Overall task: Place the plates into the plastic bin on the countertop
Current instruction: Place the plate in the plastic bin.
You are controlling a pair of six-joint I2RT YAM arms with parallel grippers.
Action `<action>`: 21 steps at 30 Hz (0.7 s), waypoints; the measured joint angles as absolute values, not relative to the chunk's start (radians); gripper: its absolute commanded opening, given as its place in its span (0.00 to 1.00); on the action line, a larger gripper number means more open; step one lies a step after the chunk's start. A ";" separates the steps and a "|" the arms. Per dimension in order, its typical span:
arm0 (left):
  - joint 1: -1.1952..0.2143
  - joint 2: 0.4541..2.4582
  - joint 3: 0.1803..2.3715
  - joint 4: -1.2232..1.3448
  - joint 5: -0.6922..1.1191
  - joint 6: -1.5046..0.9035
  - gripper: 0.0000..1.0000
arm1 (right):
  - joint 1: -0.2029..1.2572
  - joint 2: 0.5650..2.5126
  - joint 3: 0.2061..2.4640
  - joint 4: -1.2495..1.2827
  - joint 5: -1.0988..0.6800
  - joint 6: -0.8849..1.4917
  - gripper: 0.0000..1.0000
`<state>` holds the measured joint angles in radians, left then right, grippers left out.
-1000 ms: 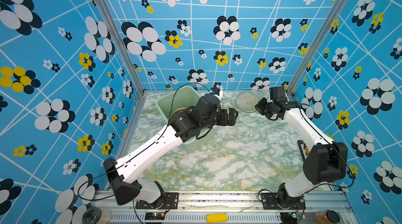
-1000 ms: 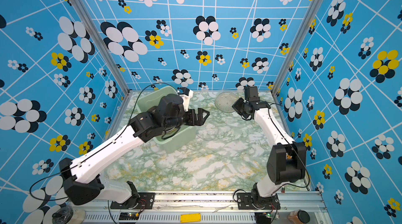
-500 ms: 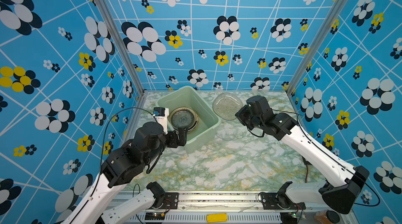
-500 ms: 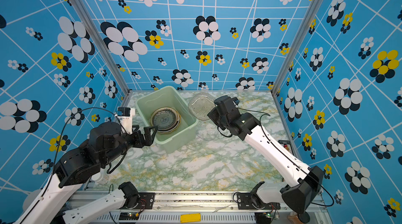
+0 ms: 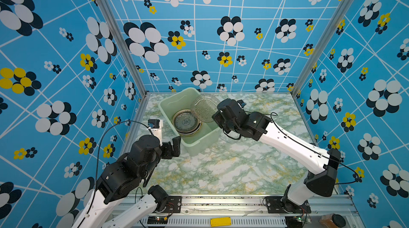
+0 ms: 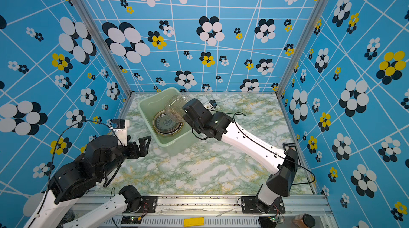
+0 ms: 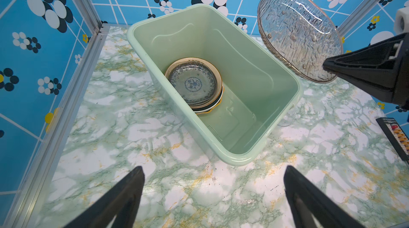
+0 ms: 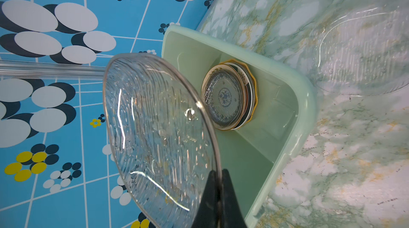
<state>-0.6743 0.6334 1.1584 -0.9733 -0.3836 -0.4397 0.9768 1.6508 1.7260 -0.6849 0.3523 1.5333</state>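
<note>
A pale mint-green rectangular plastic bin (image 5: 199, 147) (image 6: 174, 145) stands on the white, green-veined marble counter (image 5: 221, 171) near the back wall. Inside it lies a stack of round plates (image 5: 187, 124) (image 7: 194, 83), with a blue-and-white patterned dish on top and a yellow rim showing at the bottom. The right gripper (image 8: 218, 176) is clenched on the rim of a clear, ribbed glass plate (image 5: 202, 107) (image 6: 174, 107) (image 7: 296, 32) (image 8: 155, 131). It holds the plate steeply tilted in the air above the bin's far right rim, clear of the stack. A second clear glass plate (image 8: 363, 56) lies flat on the counter just beside the bin, under the right arm. The left gripper (image 5: 174, 147) (image 7: 213, 168) hangs spread wide and empty above the counter, just beside the bin's near end.
</note>
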 measured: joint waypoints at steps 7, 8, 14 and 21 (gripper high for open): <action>-0.674 0.566 1.161 -0.973 -0.480 -0.435 0.99 | 1.013 1.782 1.868 -0.713 0.419 1.697 0.00; -0.674 0.558 1.162 -0.974 -0.492 -0.432 0.99 | 1.016 1.810 1.908 -0.724 0.432 1.721 0.00; -0.674 0.547 1.168 -0.973 -0.540 -0.414 0.99 | 1.026 1.958 2.086 -0.755 0.466 1.860 0.00; -0.674 0.550 1.168 -0.960 -0.560 -0.394 0.99 | 1.028 2.243 2.440 -0.872 0.461 1.942 0.00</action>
